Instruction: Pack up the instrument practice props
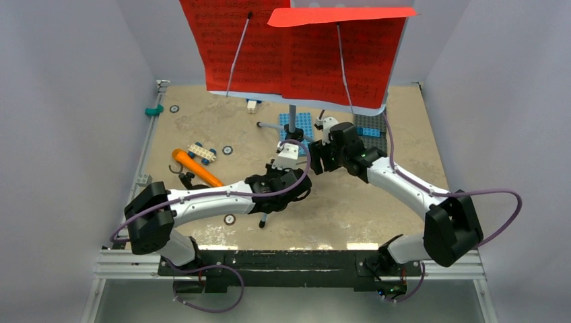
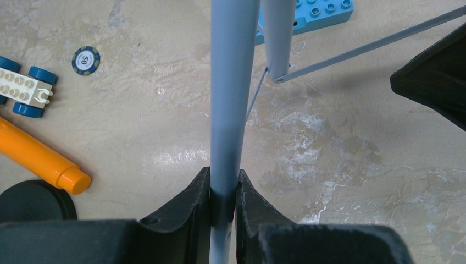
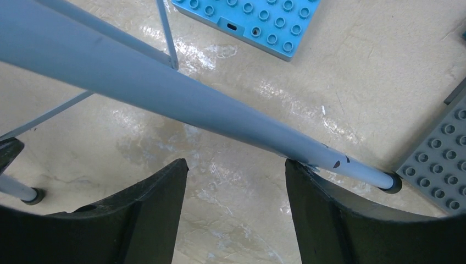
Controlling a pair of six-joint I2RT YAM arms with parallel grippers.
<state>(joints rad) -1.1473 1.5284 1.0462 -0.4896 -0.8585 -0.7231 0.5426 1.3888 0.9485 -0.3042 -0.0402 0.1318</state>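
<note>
The pale-blue music stand (image 1: 292,113) stands at the back of the table with red sheet-music pages (image 1: 303,47) on its desk. My left gripper (image 1: 277,192) is shut on one grey tripod leg (image 2: 226,110), well above the leg's foot. My right gripper (image 1: 316,160) is open over the floor by another leg (image 3: 165,88); that leg runs across just above the right fingertip (image 3: 299,170), and it is not between the jaws. The orange toy microphone (image 1: 195,168) lies on its side with its black round base (image 1: 190,180), behind my left forearm; it also shows in the left wrist view (image 2: 38,159).
A small wheeled brick car (image 1: 202,153) sits beside the microphone. A blue studded plate (image 1: 304,124) and a grey one (image 1: 370,128) lie under the stand. Poker chips (image 1: 227,150) are scattered around. A teal piece (image 1: 155,110) and a grey brick (image 1: 143,179) lie near the left edge.
</note>
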